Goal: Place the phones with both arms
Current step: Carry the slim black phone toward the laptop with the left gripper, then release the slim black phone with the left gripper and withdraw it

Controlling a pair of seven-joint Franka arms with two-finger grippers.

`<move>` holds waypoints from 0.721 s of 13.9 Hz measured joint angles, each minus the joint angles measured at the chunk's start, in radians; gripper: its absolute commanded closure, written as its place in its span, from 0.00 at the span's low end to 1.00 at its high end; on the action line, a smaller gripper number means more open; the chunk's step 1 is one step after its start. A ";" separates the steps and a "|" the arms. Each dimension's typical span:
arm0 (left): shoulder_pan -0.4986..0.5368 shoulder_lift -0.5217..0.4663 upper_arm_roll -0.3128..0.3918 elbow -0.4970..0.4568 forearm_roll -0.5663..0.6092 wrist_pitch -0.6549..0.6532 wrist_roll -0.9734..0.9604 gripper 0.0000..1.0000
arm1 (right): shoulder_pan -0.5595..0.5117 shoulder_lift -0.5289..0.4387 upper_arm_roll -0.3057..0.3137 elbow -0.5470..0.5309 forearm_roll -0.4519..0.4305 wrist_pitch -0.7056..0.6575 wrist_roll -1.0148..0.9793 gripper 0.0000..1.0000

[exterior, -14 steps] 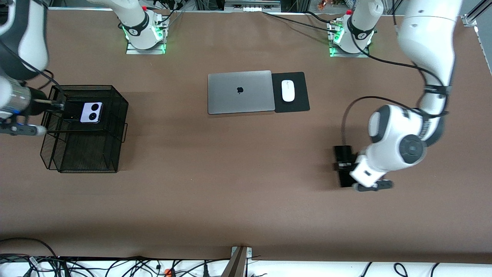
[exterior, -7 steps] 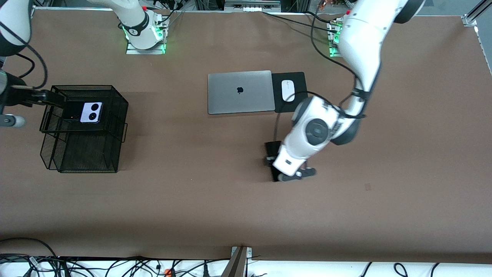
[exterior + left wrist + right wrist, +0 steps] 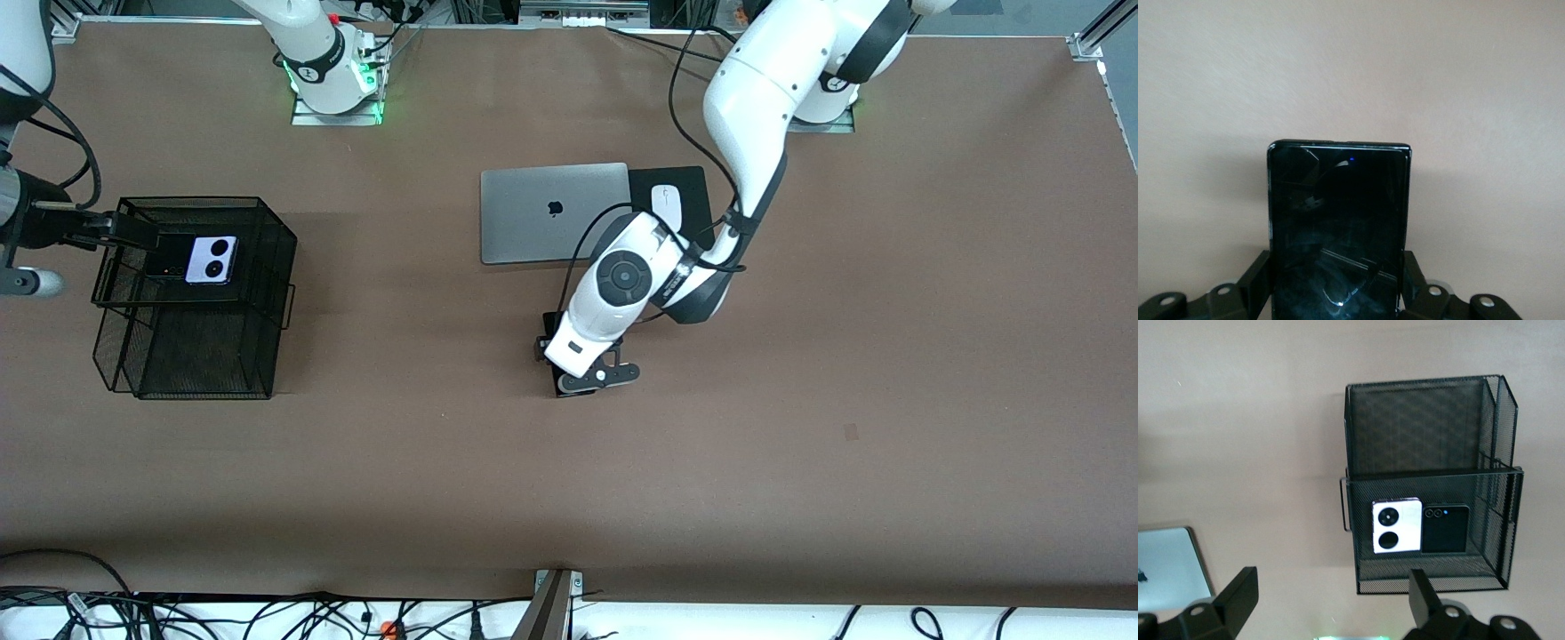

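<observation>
1. Left wrist view shows the left gripper (image 3: 1338, 293) squeezed shut on the long slim black phone (image 3: 1338, 227), one black finger on each long edge, with bare brown table (image 3: 1351, 67) under it.
2. From the front, that left gripper (image 3: 569, 360) hangs over the middle of the table, with the closed grey laptop (image 3: 553, 212) and the white computer mouse (image 3: 666, 207) on its black mat (image 3: 698, 233) farther from the front camera.
3. At the right arm's end stands a black wire mesh basket (image 3: 267, 311) with two levels. On its upper level the squarish lavender-white phone with two black circles (image 3: 212, 260) lies touching the squarish black folded phone (image 3: 166, 257).
4. The right gripper (image 3: 1328, 610) has its fingers wide apart and holds nothing. It waits up high just beside the basket.
5. The step looks like carrying the long phone to the middle of the table. To do it well, I think the arm should keep the phone level, go slow, set it down on a free spot, and only then let go.
</observation>
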 measured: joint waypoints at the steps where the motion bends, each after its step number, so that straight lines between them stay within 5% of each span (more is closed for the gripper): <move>1: -0.011 0.013 0.000 0.009 0.000 0.000 -0.001 0.87 | -0.048 -0.028 0.052 -0.038 -0.002 0.030 0.008 0.00; 2: -0.021 0.023 0.002 0.014 0.000 0.002 -0.004 0.84 | -0.072 -0.051 0.079 -0.068 -0.002 0.043 0.010 0.00; 3: -0.029 0.034 0.003 0.018 0.000 0.011 -0.006 0.54 | -0.081 -0.065 0.091 -0.085 -0.002 0.045 0.011 0.00; 4: -0.034 0.043 0.003 0.020 0.000 0.020 -0.006 0.01 | -0.081 -0.068 0.097 -0.089 -0.002 0.045 0.012 0.00; 10: -0.033 0.040 0.023 0.067 0.006 0.024 -0.009 0.00 | -0.081 -0.039 0.109 -0.071 -0.002 0.050 0.016 0.00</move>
